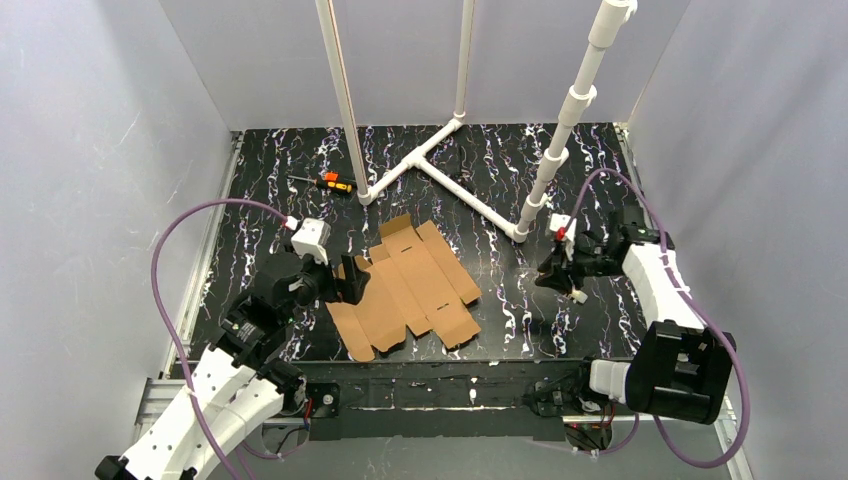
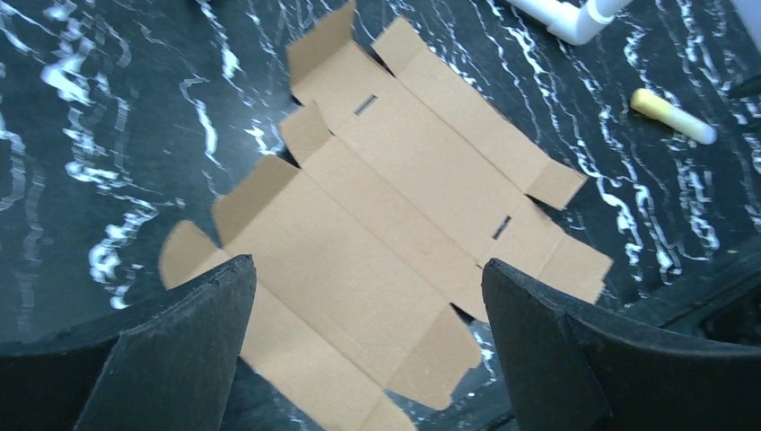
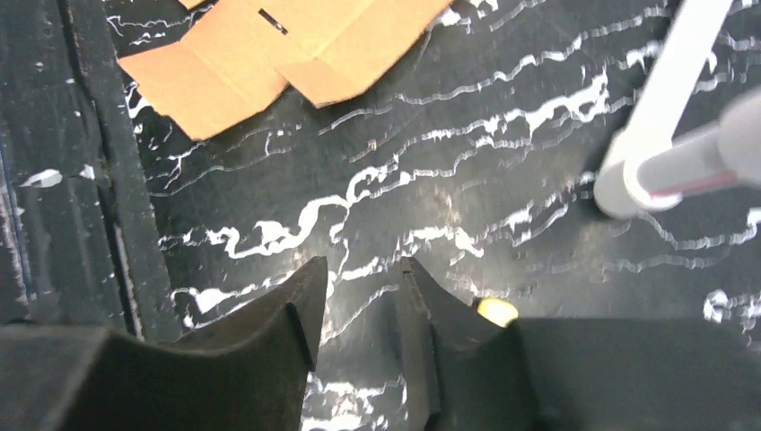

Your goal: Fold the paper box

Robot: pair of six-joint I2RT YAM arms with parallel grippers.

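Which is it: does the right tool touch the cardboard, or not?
Apart. In the right wrist view the right tool hangs over bare tabletop, and the cardboard lies far off at the top edge.

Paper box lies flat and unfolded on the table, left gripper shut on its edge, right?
No. The paper box lies flat and unfolded, but the left gripper is open, jaws wide apart over the sheet, gripping nothing; the left wrist view shows it.

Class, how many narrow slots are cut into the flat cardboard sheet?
2. The far slot sits near the far end of the paper box; the near slot is by its right edge. The left claw may hide more.
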